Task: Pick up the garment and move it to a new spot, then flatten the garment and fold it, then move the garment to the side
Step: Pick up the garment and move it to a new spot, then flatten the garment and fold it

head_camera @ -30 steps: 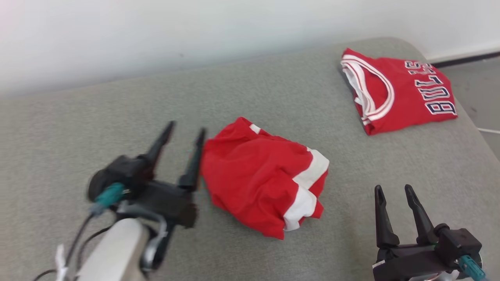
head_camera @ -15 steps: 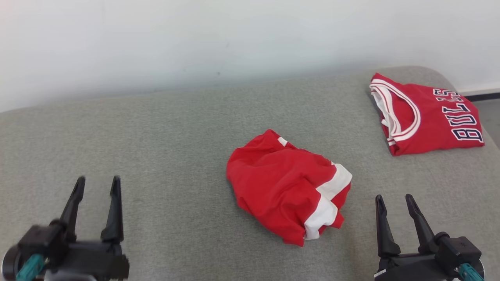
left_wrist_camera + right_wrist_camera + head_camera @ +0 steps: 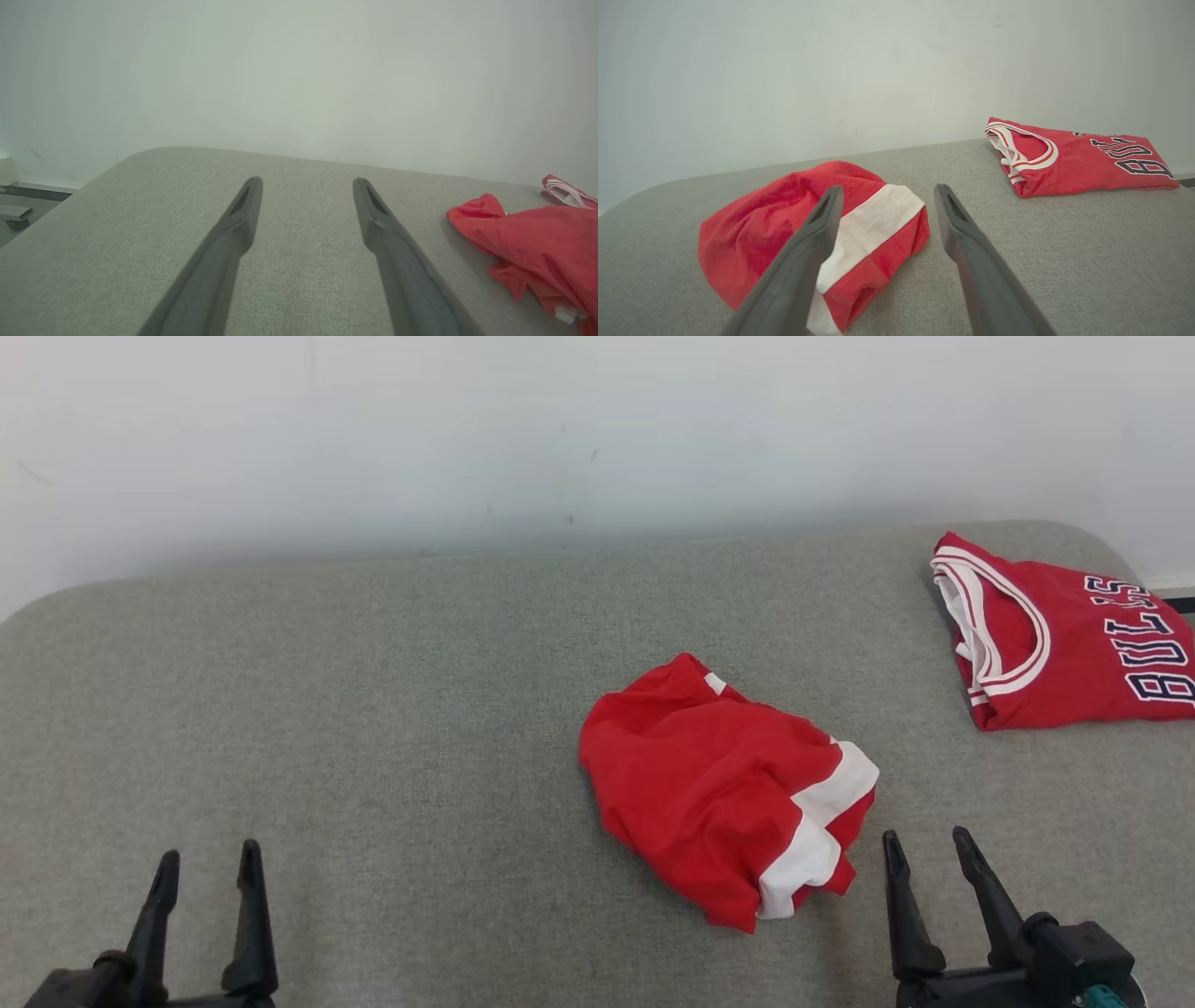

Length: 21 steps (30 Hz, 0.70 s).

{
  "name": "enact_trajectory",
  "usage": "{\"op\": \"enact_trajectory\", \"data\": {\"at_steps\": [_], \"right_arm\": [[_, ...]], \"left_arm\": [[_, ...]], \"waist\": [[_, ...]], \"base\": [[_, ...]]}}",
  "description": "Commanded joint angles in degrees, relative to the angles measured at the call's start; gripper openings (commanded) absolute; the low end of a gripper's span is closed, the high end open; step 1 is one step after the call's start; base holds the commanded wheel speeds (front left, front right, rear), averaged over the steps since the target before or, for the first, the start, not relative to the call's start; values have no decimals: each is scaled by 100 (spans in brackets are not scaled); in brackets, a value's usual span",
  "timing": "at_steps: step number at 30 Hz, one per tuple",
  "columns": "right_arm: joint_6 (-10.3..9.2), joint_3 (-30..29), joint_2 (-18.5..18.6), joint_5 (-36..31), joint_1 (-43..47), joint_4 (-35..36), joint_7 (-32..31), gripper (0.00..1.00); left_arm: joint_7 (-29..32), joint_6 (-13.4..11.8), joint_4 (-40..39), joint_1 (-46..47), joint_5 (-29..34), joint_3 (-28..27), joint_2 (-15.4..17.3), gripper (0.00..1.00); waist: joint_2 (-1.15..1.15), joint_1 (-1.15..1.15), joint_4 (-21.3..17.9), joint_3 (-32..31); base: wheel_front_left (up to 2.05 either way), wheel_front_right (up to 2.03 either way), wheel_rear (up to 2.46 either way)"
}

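The garment (image 3: 719, 793) is a crumpled red piece with white bands, lying loose in the middle of the grey padded surface (image 3: 373, 709). My left gripper (image 3: 209, 851) stands open at the lower left, far from the garment, with nothing between its fingers. My right gripper (image 3: 924, 835) is open just right of the garment's near corner, not touching it. In the left wrist view the left gripper (image 3: 306, 182) points over bare fabric, with the garment (image 3: 537, 238) off to the right. Seen from the right wrist, the right gripper (image 3: 888, 189) points past the garment (image 3: 761, 219), whose white band lies behind the left finger.
A folded red jersey (image 3: 1064, 653) with white trim and dark lettering lies at the far right of the surface, also seen as the jersey (image 3: 1078, 163) from the right wrist. A pale wall (image 3: 560, 429) runs along the far edge. The surface's left corner is rounded, with floor beyond it.
My left gripper has drawn back from the garment's left edge to the lower left, open throughout. The head camera has shifted, so everything sits further right and lower. The garment itself lies unchanged.
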State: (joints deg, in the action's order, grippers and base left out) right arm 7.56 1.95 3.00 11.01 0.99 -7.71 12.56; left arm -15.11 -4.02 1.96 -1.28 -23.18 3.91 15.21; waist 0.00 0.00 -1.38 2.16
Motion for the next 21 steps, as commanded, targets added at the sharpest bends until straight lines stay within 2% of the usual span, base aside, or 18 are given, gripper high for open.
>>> {"op": "enact_trajectory", "data": {"at_steps": [1, 14, 21], "right_arm": [[-17, 18, 12, 40, 60, 4, -14, 100], [-17, 13, 5, 88, 33, -82, -13, 100], [-17, -5, 229, 76, -435, -164, -133, 100]], "left_arm": [[-3, 8, -7, -94, 88, -89, -48, 100], [-2, 347, 135, -124, 501, -424, -386, 100], [-2, 508, 191, 40, 633, -487, -515, 100]], "waist": [[0, 0, 10, 8], [0, 0, 47, 30], [0, 0, 84, 168]], "base": [[0, 0, 0], [0, 0, 0], [0, 0, 0]]}}
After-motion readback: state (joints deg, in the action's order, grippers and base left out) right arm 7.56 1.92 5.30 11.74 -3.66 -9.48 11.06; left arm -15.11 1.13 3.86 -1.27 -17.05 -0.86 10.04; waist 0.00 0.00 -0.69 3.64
